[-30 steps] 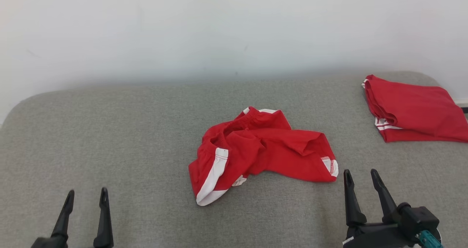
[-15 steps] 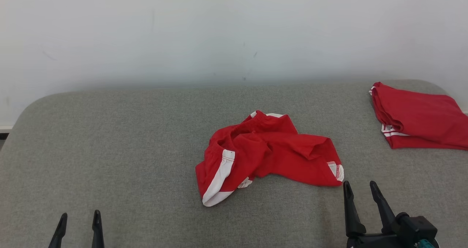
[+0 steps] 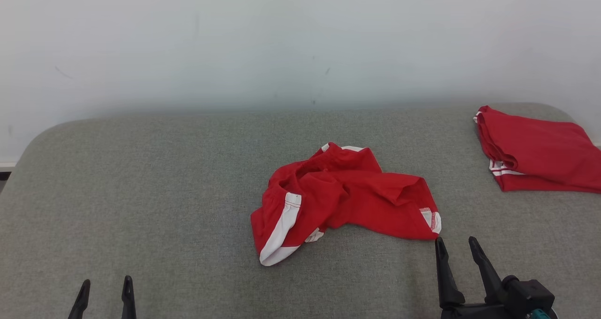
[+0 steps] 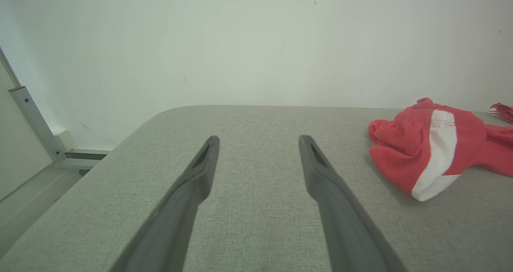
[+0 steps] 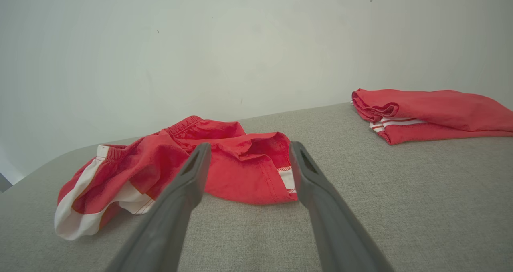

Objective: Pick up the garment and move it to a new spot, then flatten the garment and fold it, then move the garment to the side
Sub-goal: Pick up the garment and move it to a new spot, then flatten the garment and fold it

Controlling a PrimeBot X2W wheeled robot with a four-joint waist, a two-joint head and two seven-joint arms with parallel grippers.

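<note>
Head view shows the garment point(image 3: 345, 197) just beyond the right end effector point(image 3: 455, 240), spread wide and empty.

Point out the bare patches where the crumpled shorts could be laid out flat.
The widest bare stretch of the grey padded surface lies left of the crumpled red shorts, from the left tool to the wall. A narrower strip separates the shorts from the folded red garment. Crowded: the shorts' near right corner, where the right tool stands close.
</note>
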